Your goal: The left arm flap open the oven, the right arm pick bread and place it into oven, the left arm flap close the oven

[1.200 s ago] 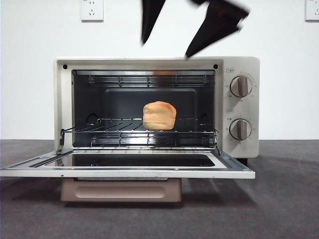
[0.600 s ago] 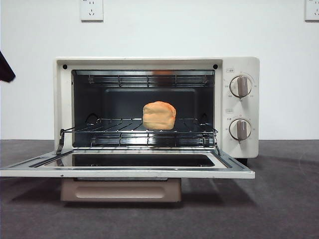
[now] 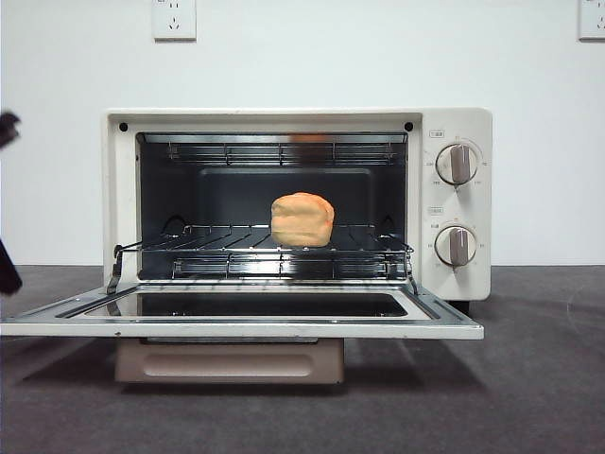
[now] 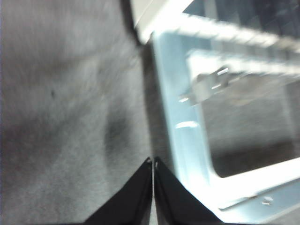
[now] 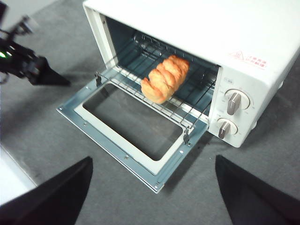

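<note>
The cream-white oven [image 3: 456, 125] stands open, its door [image 3: 236, 329] folded flat with the beige handle [image 3: 227, 361] below it. The golden-brown bread [image 3: 302, 219] lies on the wire rack [image 3: 236, 253] inside and also shows in the right wrist view [image 5: 165, 78]. My left gripper [image 4: 153, 161] is shut and empty, low over the grey table beside the door's left edge [image 4: 180, 140]. It shows at the front view's left edge [image 3: 8, 274] and in the right wrist view [image 5: 44, 75]. My right gripper [image 5: 153, 159] is open and empty, high above the oven's front.
Two round knobs [image 3: 458, 163] [image 3: 457, 246] sit on the oven's right panel. Wall sockets [image 3: 174, 17] are on the white wall behind. Grey tabletop [image 3: 529, 378] lies right of the oven. A white table edge [image 5: 11, 180] shows near the front left.
The right gripper rose out of the front view's top. The left gripper came in at the left edge and moved down beside the door.
</note>
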Tool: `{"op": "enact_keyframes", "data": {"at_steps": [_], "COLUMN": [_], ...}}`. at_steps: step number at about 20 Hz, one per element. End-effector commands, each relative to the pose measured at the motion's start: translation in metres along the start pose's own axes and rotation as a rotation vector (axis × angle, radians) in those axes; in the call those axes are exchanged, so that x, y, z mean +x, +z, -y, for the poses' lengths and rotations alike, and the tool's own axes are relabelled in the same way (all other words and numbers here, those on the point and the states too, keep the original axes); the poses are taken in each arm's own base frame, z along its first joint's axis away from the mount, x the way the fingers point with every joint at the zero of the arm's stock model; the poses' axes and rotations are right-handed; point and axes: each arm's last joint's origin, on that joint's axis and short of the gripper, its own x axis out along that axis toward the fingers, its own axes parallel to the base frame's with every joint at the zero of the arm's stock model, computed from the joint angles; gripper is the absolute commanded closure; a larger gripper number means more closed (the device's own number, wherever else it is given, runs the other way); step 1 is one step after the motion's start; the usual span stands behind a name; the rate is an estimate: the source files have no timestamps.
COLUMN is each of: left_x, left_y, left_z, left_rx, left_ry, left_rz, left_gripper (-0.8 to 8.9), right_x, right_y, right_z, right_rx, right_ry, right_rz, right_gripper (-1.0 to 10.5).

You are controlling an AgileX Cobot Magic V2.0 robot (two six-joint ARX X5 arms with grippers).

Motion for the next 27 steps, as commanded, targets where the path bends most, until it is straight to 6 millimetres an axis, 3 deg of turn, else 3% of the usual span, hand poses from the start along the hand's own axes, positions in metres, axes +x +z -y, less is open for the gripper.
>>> {"op": "enact_keyframes", "data": {"at_steps": [1,14,22,27], "left_x": [0.011,0.057,0.059,0.051], "left_y": [0.002,-0.004,-0.003,0.009], "left_z": [-0.005,-0.025,-0.022,-0.015], "left_rx": [-0.003,-0.066,-0.102,-0.11], "left_ry": [0.0,-0.123,-0.27,-0.357], "left_rz": [-0.014,-0.132,-0.144,-0.064], "left_gripper": [8.02,8.02,8.02,8.02], "right_x": [-0.005,-0.006,-0.006,-0.006], "right_y": [0.0,-0.003,-0.003,-0.003], "right_z": [-0.001,-0.001,-0.001,-0.001], "right_rx": [0.025,0.03,0.03,0.03], "right_ry": [0.033,0.023,0.022,0.022], "right_rz": [0.013,-0.013,-0.013,-0.013], "right_gripper": [5.3,5.3,5.3,5.3]}}
